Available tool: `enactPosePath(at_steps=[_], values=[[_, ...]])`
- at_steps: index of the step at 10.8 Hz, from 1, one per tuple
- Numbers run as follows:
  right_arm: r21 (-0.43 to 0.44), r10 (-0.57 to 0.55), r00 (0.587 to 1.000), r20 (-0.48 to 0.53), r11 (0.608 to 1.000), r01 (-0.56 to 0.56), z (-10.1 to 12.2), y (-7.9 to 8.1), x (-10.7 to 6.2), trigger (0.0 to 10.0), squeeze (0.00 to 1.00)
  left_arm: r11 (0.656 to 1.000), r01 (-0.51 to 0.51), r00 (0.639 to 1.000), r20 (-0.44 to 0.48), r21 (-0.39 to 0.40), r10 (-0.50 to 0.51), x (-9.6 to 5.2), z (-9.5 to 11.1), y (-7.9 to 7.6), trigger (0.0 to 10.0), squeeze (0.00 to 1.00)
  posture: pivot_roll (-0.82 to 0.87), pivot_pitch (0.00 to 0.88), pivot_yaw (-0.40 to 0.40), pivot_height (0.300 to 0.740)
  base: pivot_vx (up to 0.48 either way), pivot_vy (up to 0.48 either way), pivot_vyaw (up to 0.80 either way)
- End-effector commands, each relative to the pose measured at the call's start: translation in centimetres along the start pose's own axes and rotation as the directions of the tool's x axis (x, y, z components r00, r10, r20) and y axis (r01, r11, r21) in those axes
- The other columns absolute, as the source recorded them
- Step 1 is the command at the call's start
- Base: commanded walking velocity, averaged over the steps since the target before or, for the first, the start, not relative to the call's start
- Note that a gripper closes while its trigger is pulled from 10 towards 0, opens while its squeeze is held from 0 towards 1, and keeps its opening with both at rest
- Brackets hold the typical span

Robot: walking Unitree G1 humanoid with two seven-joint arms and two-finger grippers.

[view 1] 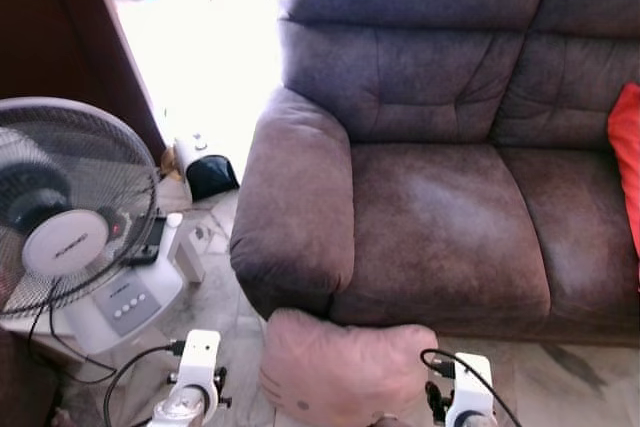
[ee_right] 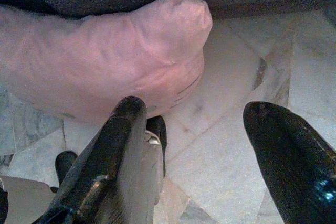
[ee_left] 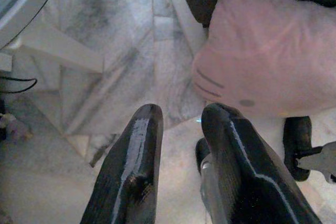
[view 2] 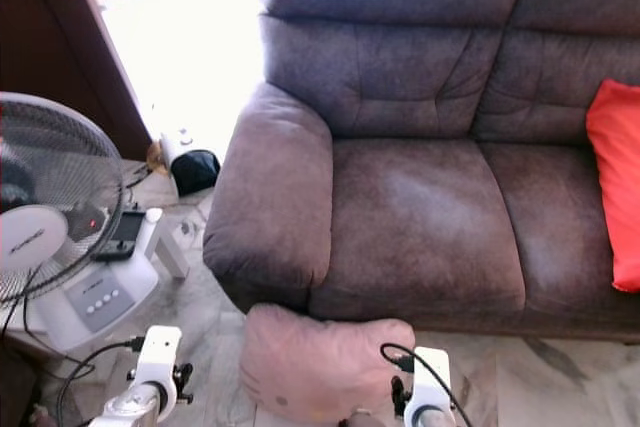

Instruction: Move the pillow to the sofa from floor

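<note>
Flanking the soft pale-pink fabric pillow [view 1: 345,367] from either side, both sets of jaws are released and grasp nothing. The right gripper [ee_right: 210,145] has its two long black fingers spread wide, with marble floor showing between them; its inner finger [ee_right: 118,145] lies just beside the pillow's rounded corner, perhaps brushing it, while the outer one stands clear over the tiles. The left gripper [ee_left: 181,145] shows a much narrower gap between its fingers and points at the floor just beside the pillow's opposite end, not touching it as far as I can tell.

The pillow itself lies on the grey-veined marble tile floor [ee_left: 105,77], pressed up against the front base of the brown suede-like two-seat sofa [view 1: 440,217], below the sofa's left armrest and the near edge of the left seat cushion. A faint stitched pattern and a small dark spot mark the pillow's face.

Beyond the sofa's left armrest stands a white pedestal fan with a round wire cage [view 1: 70,217], its cable trailing over the floor, and farther back a small white and black appliance [view 1: 205,169] sits near a bright doorway. At the sofa's right end rests a red-orange cushion [view 2: 618,182].

By my reading the task is at its start: the approach looks finished, but no grip is made and the pillow is not yet lifted. What remains is closing in on it from both sides, raising it, and setting it on the seat directly behind it.
</note>
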State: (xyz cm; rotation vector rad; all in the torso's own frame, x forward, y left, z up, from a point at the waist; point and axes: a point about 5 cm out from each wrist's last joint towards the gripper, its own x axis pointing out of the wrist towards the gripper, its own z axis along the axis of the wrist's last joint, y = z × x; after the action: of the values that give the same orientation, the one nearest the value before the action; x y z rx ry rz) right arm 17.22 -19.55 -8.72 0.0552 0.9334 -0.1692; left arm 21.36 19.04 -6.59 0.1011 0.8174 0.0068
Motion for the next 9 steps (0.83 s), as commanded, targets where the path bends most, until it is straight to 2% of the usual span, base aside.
enactPosePath(at_steps=[1, 9], values=[[-0.001, -0.002, 1.000, -0.008, 1.000, 0.002, -0.35, -0.10, -0.08, 10.0, 0.00, 1.000, 0.000, 1.000, -0.030, 0.006, 0.000, -0.14, -0.69, 0.23, 10.0, 0.00, 0.08, 0.060, -0.010, 0.676, 0.000, 0.000, 0.00], [0.004, 0.004, 1.000, 0.000, 1.000, -0.004, -0.30, -0.06, -0.08, 10.0, 0.00, 1.000, 0.000, 1.000, -0.030, 0.003, 0.001, -0.18, -0.79, 0.32, 10.0, 0.00, 0.08, 0.058, -0.009, 0.676, 0.000, 0.000, 0.00]])
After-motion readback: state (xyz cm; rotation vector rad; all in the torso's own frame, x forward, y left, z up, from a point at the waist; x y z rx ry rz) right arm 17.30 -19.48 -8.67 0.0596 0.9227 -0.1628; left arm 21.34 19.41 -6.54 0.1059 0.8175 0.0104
